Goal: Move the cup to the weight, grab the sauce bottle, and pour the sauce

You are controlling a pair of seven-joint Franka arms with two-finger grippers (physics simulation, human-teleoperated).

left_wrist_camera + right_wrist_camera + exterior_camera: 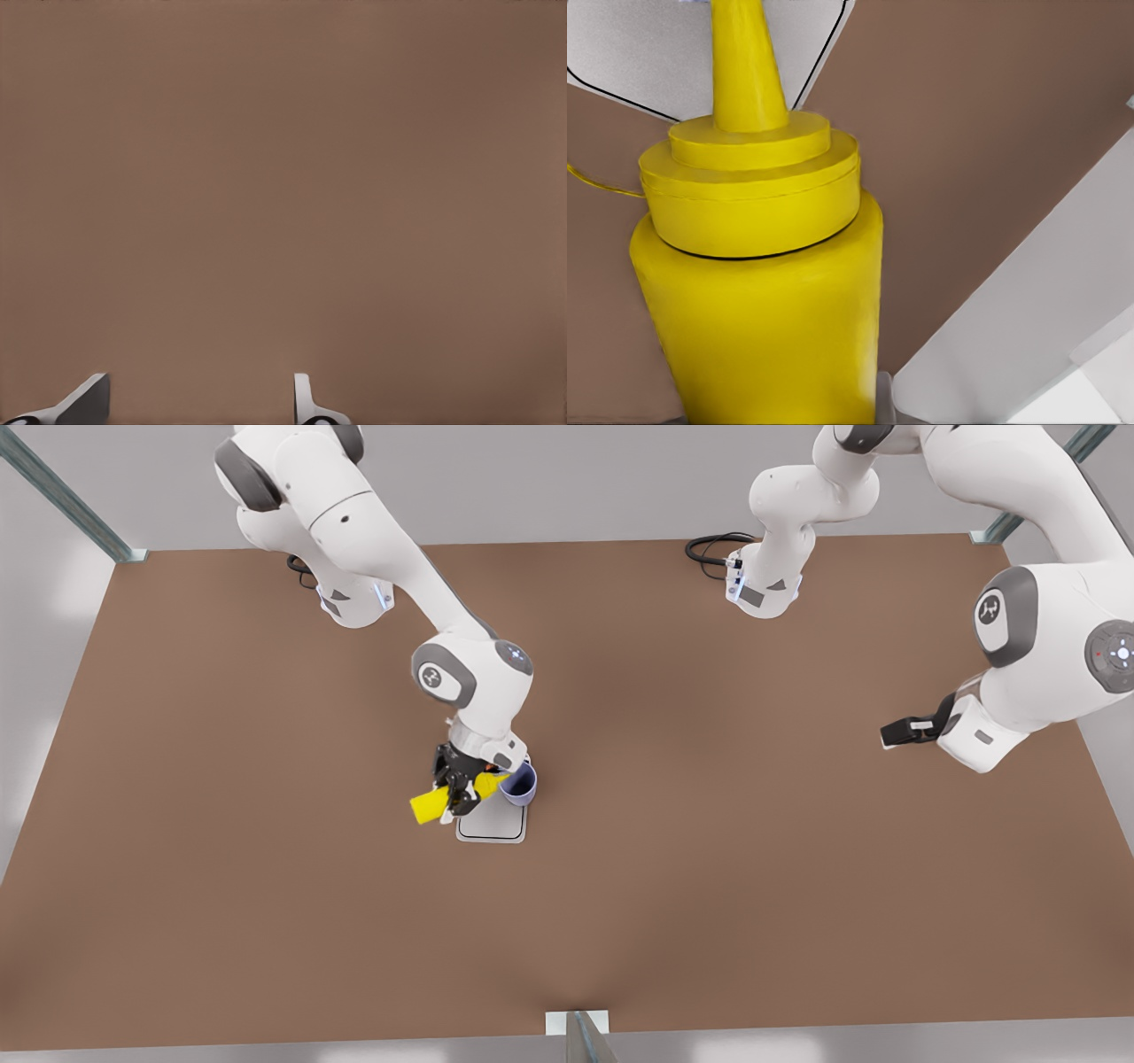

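Right gripper [458, 790] pinches the tilted bottle [431, 803], nozzle at the cup [520, 783] on the scale [493, 826]; left gripper [199, 400] waits, jaws spread

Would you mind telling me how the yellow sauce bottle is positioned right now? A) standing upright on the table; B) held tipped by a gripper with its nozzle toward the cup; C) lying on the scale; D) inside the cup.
B: the right gripper holds the sauce bottle tipped on its side above the weight, nozzle pointing at the cup, while the left gripper waits open off to the side.
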